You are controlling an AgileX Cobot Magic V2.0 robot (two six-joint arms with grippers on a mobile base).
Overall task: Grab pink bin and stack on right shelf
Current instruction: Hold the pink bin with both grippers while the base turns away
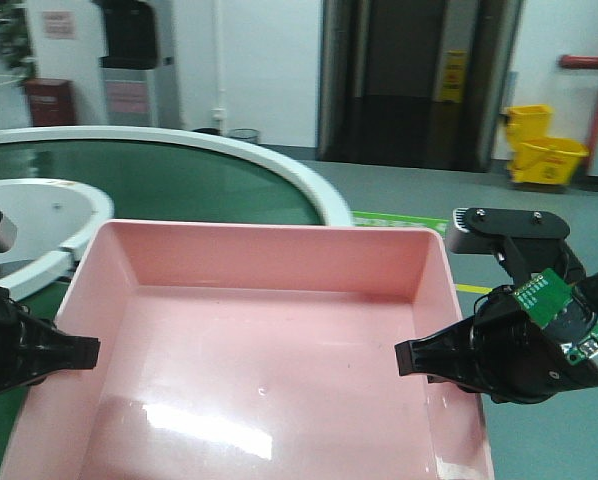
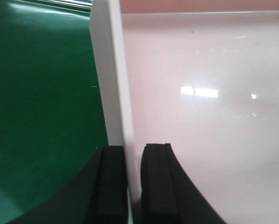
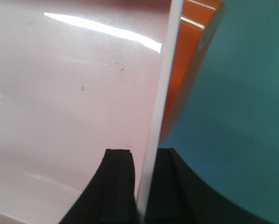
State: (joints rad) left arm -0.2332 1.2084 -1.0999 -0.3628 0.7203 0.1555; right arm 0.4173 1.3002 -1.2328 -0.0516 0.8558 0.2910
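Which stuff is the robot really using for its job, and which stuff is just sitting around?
For the job:
- pink bin
- left gripper, pinching the bin's left wall
- right gripper, pinching its right wall
- the right shelf belongs too, but it is not in view

Just sitting around:
- green conveyor belt
- yellow mop bucket
- yellow sign

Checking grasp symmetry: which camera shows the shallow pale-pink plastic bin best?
Exterior front-facing view: the shallow pale-pink plastic bin shows its floor, far wall and both side rims, with the left pincer and right pincer clamped on them. Each wrist view shows only a rim strip between two black fingers, plus glossy inner surface.
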